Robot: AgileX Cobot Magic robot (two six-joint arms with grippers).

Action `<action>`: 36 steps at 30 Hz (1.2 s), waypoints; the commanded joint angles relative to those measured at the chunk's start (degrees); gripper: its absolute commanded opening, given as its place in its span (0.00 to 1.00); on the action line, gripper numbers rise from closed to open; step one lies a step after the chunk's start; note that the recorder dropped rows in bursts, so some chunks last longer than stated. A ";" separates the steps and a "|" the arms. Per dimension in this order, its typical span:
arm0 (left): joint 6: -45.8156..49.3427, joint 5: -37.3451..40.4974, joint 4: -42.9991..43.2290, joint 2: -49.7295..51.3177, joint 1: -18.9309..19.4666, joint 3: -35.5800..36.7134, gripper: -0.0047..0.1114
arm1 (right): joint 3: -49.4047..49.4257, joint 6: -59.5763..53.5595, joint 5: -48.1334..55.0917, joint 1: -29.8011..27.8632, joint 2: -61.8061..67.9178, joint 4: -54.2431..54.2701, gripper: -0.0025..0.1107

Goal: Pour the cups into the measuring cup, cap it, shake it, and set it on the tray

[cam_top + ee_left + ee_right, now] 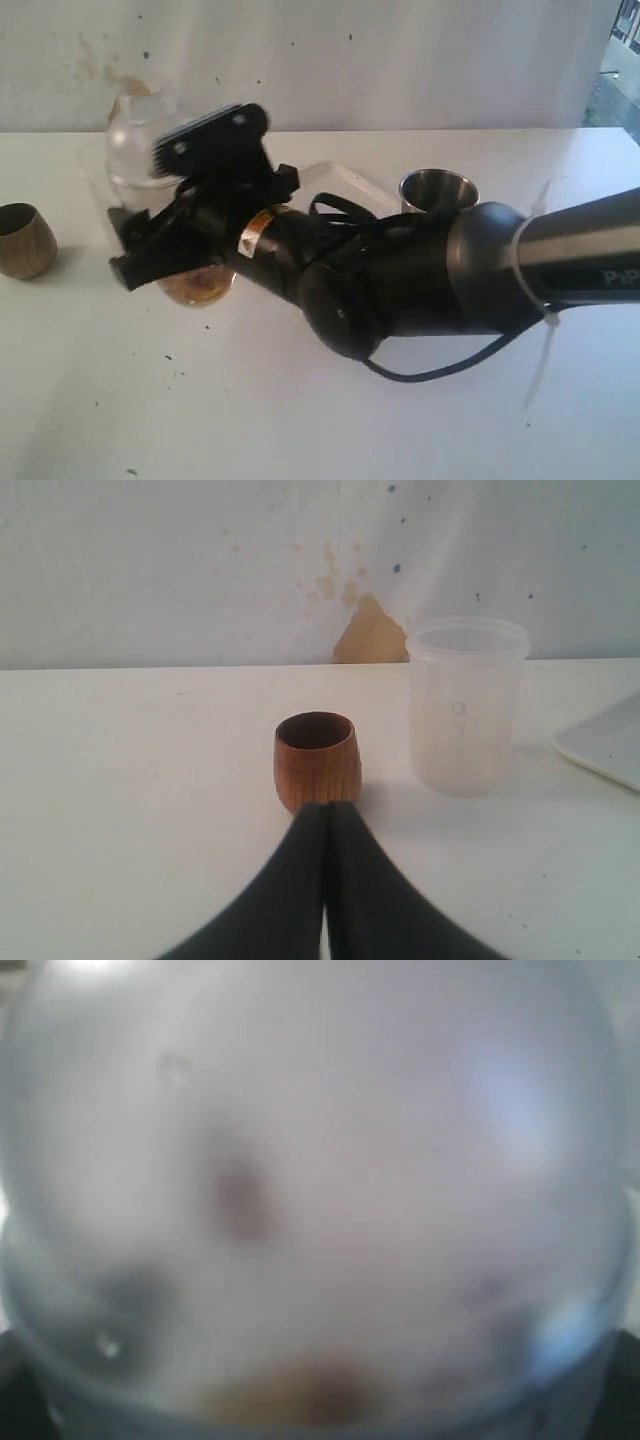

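Four cups in all: one wooden cup [22, 240], one steel tumbler [438, 190], one frosted cup [465, 705], one clear measuring cup [197, 285] — plus one dome cap [135, 120] and one tray [605, 742].

Place: a bare robot lab or test room
Signs: plain white bench [300, 420], stained white wall [400, 60], robot arm [450, 270] with loose cable [440, 372]

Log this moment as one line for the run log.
right gripper at capped measuring cup, grip unclear | left gripper shut, empty, near wooden cup | steel tumbler upright
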 commanded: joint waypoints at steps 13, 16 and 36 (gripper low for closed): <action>-0.11 -0.62 0.17 -0.24 -0.07 0.32 0.04 | -3.01 2.19 3.99 -1.53 -4.79 -0.10 0.02; -0.11 -0.62 0.17 -0.24 -0.07 0.32 0.04 | -3.02 -10.37 -1.17 -1.67 -3.62 23.38 0.02; -0.11 -0.62 0.17 -0.24 -0.07 0.32 0.04 | -4.76 -18.18 2.33 -1.08 -5.34 19.56 0.02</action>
